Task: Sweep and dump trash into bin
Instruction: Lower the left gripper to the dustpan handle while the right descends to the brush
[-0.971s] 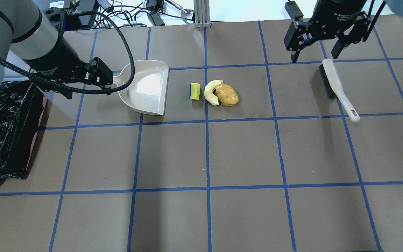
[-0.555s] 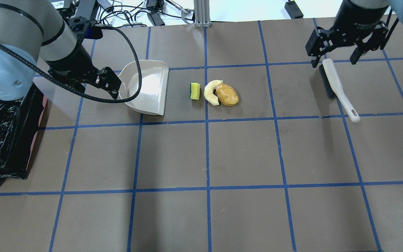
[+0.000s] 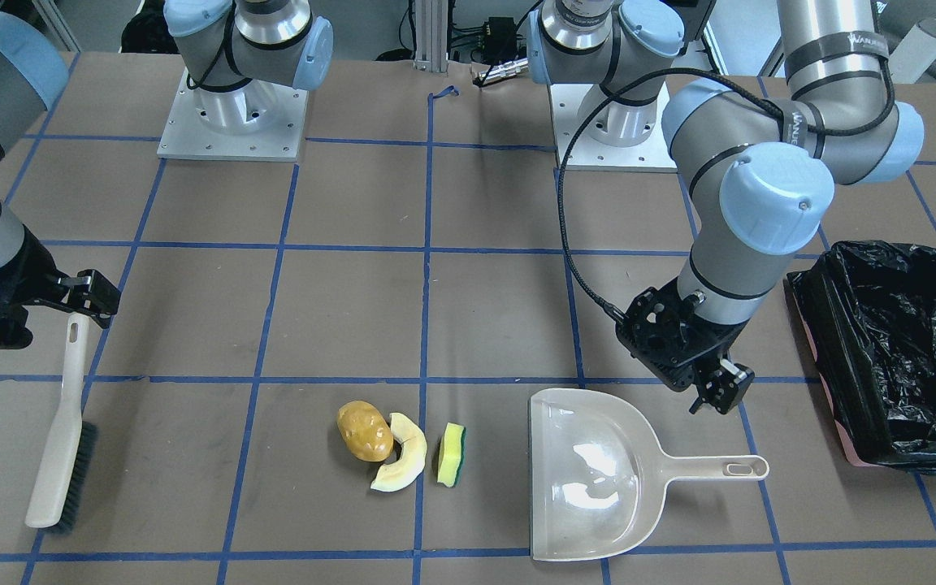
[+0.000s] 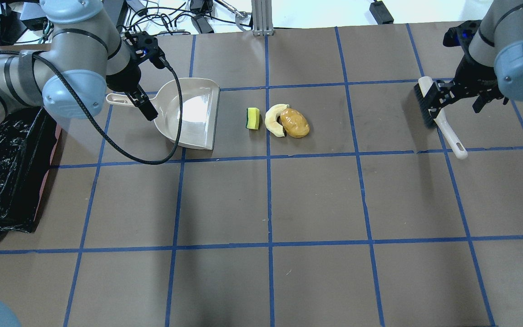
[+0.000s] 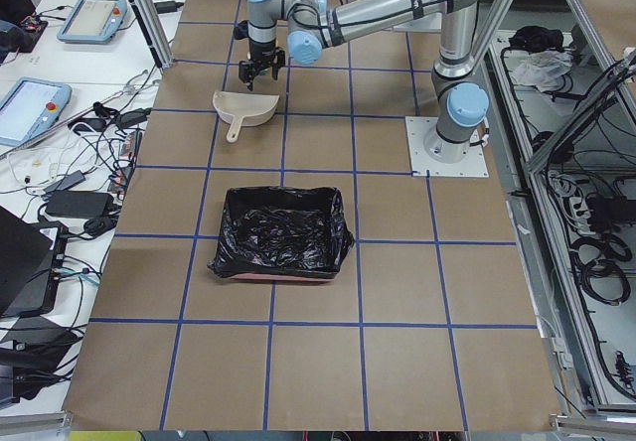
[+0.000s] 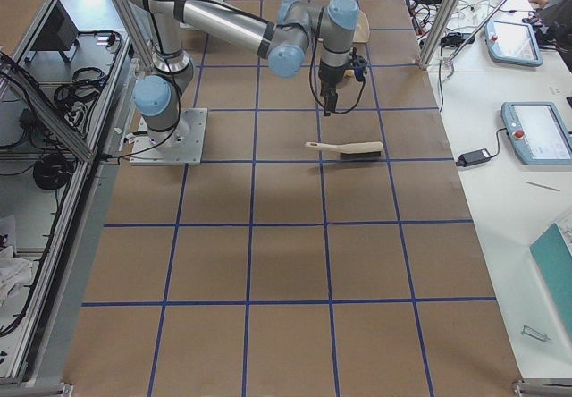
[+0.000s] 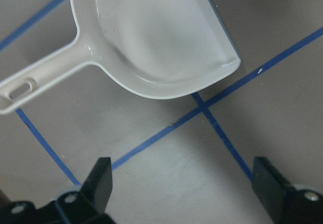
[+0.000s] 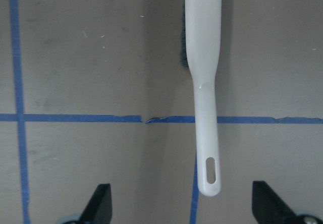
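Note:
The trash lies mid-table: an orange-brown potato lump (image 4: 294, 122), a cream crescent slice (image 4: 273, 119) against it, and a yellow-green sponge (image 4: 253, 118) just left. The beige dustpan (image 4: 193, 113) lies left of them, mouth toward the sponge. The black-lined bin (image 4: 2, 172) stands at the left edge. My left gripper (image 4: 140, 102) is open and empty, hovering beside the dustpan's handle (image 7: 45, 80). My right gripper (image 8: 184, 204) is open and empty above the white brush (image 8: 204, 82), its fingers either side of the handle's end.
The brush (image 4: 438, 116) lies at the far right with its bristles away from the robot. Blue tape lines grid the brown table (image 4: 316, 200). Cables and a post (image 4: 261, 18) sit beyond the far edge. The arm bases (image 3: 232, 114) stand on the robot's side.
My left gripper has swung right, close to the dustpan's handle. My right gripper has moved right and toward the robot, over the brush. The trash, dustpan and brush have not moved.

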